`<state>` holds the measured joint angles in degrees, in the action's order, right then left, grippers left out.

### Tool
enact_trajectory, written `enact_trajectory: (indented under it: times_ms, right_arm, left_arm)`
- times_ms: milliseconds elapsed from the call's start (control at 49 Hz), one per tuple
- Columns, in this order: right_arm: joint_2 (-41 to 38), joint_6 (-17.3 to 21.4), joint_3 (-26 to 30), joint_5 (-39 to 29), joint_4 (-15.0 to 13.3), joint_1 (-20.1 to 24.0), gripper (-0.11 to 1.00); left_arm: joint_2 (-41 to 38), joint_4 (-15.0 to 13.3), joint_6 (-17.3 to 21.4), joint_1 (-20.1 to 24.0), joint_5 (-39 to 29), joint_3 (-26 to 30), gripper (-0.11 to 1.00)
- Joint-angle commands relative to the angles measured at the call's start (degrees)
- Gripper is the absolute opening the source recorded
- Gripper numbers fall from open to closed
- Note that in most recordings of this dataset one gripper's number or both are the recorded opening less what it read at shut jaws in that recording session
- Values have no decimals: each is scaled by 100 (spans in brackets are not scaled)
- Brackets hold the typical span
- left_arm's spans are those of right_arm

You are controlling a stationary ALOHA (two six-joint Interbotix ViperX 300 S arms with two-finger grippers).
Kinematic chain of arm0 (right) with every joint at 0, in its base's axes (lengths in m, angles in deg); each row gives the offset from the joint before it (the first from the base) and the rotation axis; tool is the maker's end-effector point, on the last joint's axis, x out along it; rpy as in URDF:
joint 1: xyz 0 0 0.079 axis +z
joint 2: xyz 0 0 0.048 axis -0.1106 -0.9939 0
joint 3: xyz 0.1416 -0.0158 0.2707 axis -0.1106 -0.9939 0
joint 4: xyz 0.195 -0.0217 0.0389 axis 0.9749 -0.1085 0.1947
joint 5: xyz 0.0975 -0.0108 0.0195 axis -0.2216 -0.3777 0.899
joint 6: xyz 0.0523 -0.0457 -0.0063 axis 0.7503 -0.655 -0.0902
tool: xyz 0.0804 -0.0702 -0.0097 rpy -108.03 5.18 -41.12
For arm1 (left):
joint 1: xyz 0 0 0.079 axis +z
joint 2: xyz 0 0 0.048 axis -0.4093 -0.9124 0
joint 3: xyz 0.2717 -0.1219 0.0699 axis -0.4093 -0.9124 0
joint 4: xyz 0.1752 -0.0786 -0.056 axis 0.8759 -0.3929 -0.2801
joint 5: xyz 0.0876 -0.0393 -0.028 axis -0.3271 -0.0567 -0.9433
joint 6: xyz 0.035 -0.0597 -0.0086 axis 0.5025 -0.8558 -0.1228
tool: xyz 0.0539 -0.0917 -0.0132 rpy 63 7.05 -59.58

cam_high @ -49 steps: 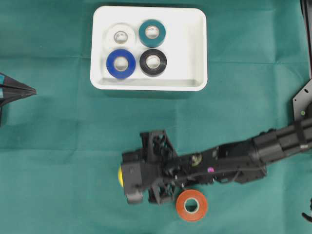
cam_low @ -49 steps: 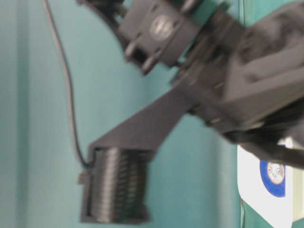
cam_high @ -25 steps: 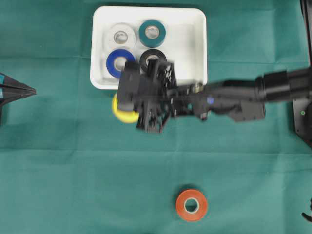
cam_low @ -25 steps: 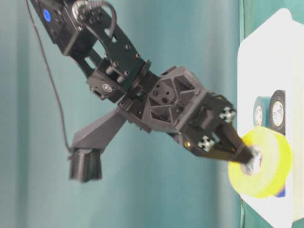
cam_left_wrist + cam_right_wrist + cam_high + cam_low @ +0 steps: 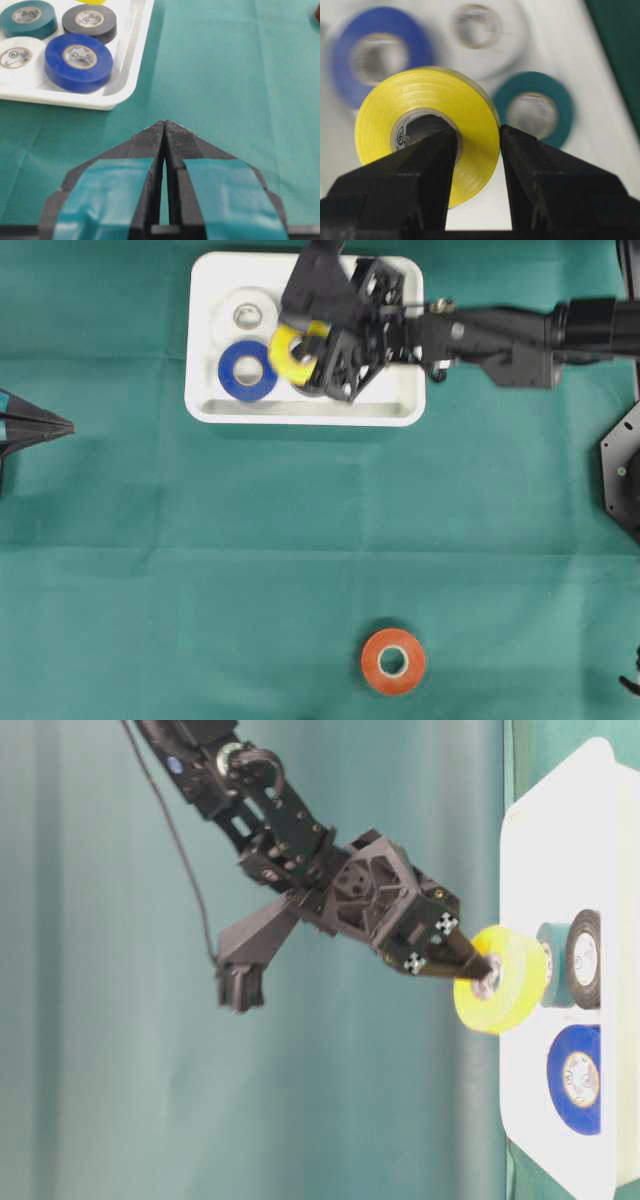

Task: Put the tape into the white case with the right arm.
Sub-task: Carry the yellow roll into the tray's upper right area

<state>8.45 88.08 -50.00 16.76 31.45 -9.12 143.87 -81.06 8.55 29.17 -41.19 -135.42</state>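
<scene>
So the long black tubular right arm (image 5: pixel 500 332) reaches in from the right side of the overhead view, and its black lattice-framed gripper (image 5: pixel 305 358) hangs over the shallow white rectangular plastic case (image 5: pixel 405 405) at the top of the green-cloth-covered bench (image 5: pixel 200 570). The jaws are pinched nearly shut on the wall of a yellow roll of tape (image 5: pixel 427 125), one finger poking through the core and the other pressing on the outer face, which you can see really clearly in the right wrist view. From the table-level view the yellow roll (image 5: pixel 500 980) is held clear of the case floor, not resting on anything. Inside the case there's a blue roll of tape (image 5: pixel 247 371) lying flat, a white roll (image 5: pixel 240 312) just beside it, plus a teal roll (image 5: pixel 27 17) and a black roll (image 5: pixel 90 21) that the left wrist camera picks up; overhead, the gripper hides most of those two. An orange-red roll of tape (image 5: pixel 393 661) sits by itself on the cloth near the bottom edge, well apart from the case. The left gripper with the teal-taped fingers (image 5: pixel 164 131) sits at the left edge of the bench, jaws pressed together with nothing between them, pointing toward the case.
</scene>
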Motion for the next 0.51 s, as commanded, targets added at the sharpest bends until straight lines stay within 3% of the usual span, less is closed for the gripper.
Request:
enact_trajectory:
  times_ms: [0,163,489]
  right_arm:
    - [229,-9,0,202,-18,-246,1]
    - [229,9,-79,448,-18,-536,1]
    - [264,-9,-264,202,-88,-712,1]
  left_arm:
    - [-44,9,0,18,35,70,0]
    - [-44,9,0,18,35,70,0]
    - [-44,9,0,18,35,62,0]
